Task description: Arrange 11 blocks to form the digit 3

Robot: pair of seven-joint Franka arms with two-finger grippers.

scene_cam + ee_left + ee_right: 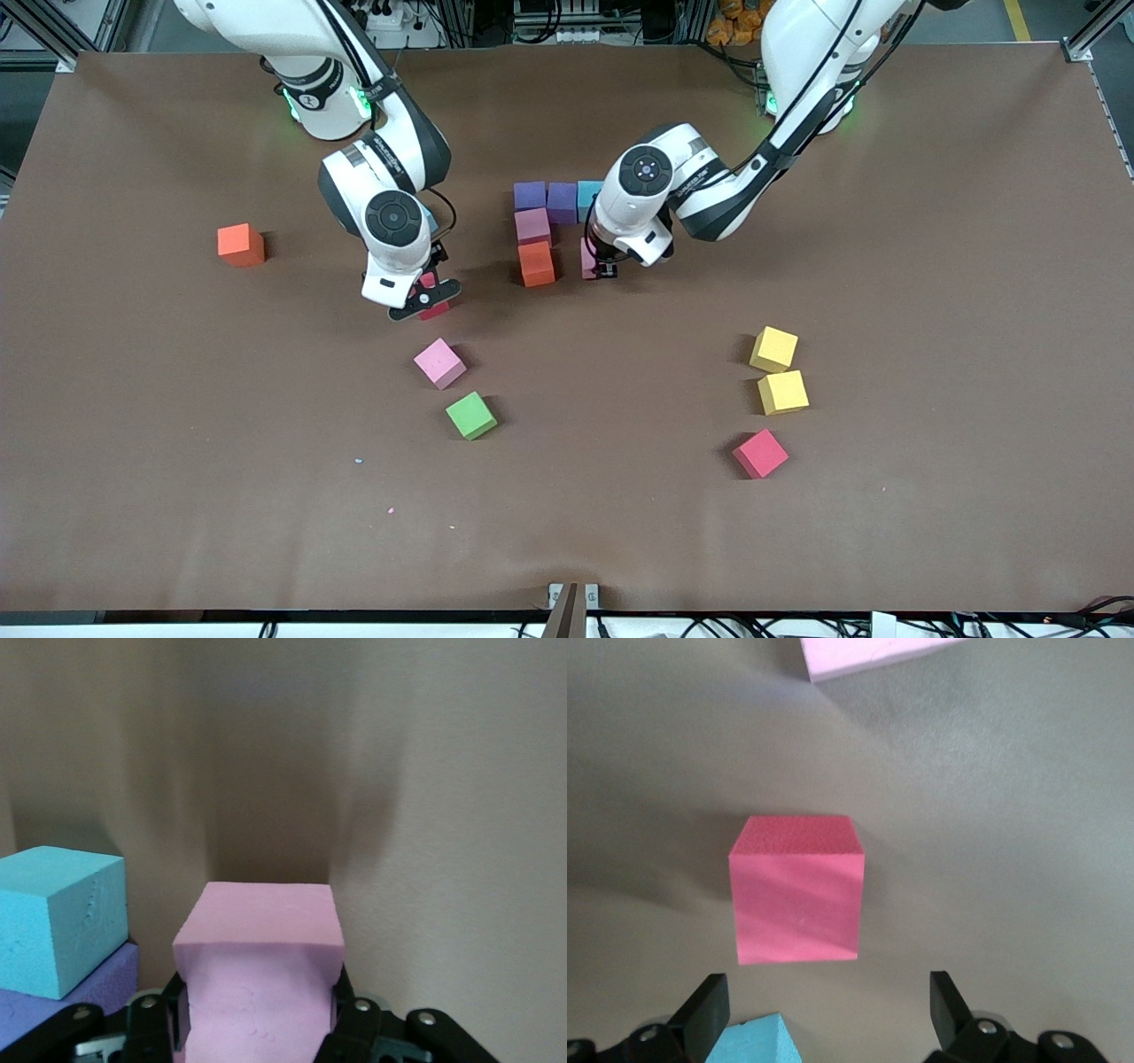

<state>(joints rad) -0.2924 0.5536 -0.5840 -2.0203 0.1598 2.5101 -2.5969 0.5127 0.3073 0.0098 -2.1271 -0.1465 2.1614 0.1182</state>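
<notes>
Left fingers (pixel 341 1014) pinch pink block (pixel 259 966); right fingers (pixel 709 1010) spread.

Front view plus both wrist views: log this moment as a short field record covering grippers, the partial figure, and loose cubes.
left gripper: shut on pink cube, beside the orange cube of the figure
right gripper: open, over red cube
figure so far: two purple cubes, light blue cube, a pink and the orange cube
loose cubes: orange, pink, green, two yellow, red
</notes>
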